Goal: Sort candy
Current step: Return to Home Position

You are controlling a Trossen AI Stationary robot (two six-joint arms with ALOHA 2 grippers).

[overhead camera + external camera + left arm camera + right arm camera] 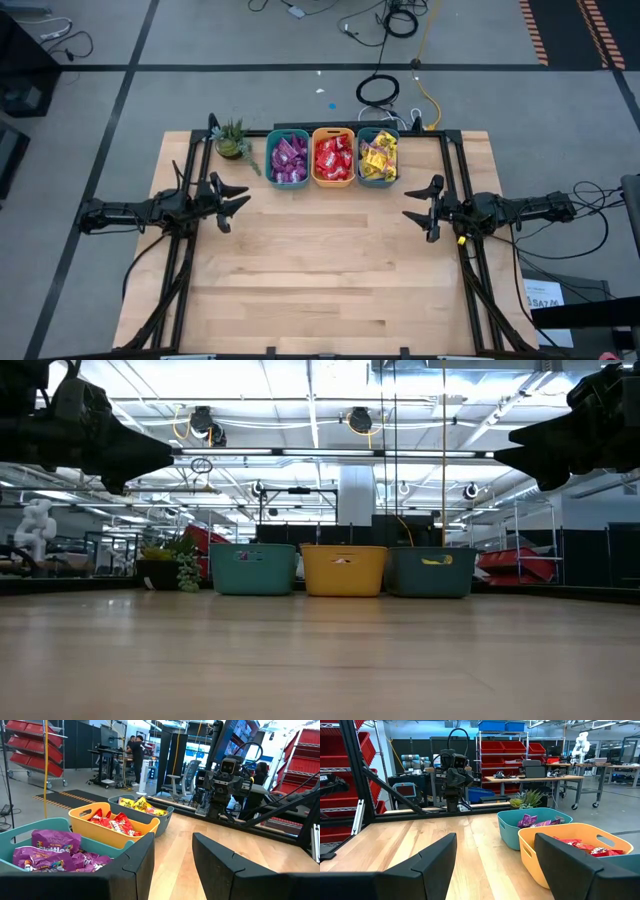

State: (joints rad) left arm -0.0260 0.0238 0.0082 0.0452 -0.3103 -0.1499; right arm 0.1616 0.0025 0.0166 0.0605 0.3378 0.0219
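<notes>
The candy lies sorted in three bins at the table's far edge: purple packets [288, 160] in the left teal bin [271, 150], red packets [333, 156] in the orange bin [333, 182], yellow packets [379, 158] in the right teal bin [378, 184]. My left gripper [234, 201] hovers open at the table's left side, pointing level toward the middle. My right gripper [421, 206] hovers open at the right side, facing it. Neither has anything between its fingers.
A small potted plant [232, 141] stands left of the bins at the far left corner. Black frame rails [180, 270] run along the left and right table edges. The wooden tabletop [320, 270] between and in front of the grippers is bare.
</notes>
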